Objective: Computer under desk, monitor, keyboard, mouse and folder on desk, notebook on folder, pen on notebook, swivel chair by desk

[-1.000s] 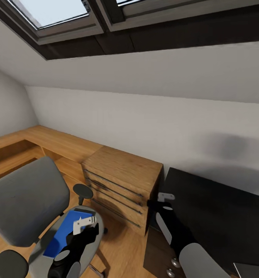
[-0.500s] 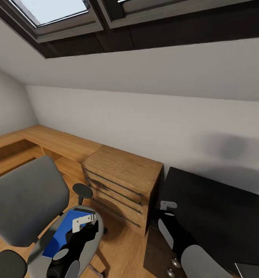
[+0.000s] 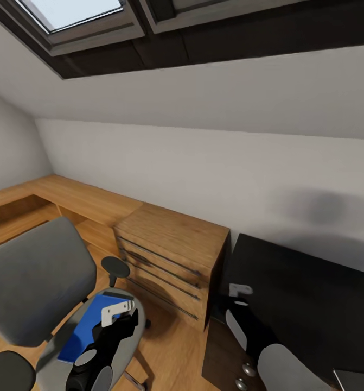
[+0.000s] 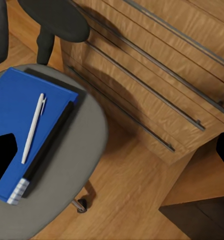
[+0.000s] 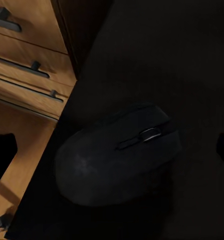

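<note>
While the left gripper [image 3: 118,313] hung over the chair [image 3: 35,282], jaw state unreadable, the folder [image 4: 26,135] lay on the seat, pen [image 4: 32,127] atop. Best approach: lift level so the pen stays on.

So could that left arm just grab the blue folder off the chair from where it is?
Probably yes. The left claw hangs over the swivel chair seat, with the folder lying flat beneath it. Nothing blocks the way, though a pen rests on top and could roll off.
</note>
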